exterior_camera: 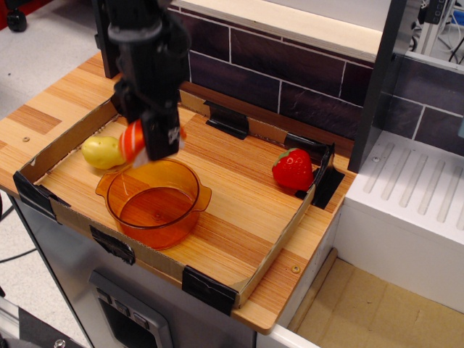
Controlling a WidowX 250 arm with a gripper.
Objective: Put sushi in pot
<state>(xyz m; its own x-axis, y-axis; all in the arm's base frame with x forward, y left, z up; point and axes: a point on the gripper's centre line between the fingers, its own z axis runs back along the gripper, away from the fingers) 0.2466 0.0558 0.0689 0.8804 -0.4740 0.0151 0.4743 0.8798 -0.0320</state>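
Observation:
The black gripper [148, 145] hangs above the far rim of the pot and is shut on the sushi [133, 141], an orange slab with white stripes on a white base, held in the air. The orange translucent pot [154, 201] with two small side handles stands at the front left of the tray, empty inside. The sushi sits over the pot's back-left rim, above it and not touching it. The gripper body hides part of the sushi.
A yellow potato [100, 152] lies left of the pot, just left of the gripper. A red strawberry [293, 170] lies at the tray's right side. The cardboard tray wall [275, 243] with black corner clips rings the wooden surface. A dark brick wall stands behind.

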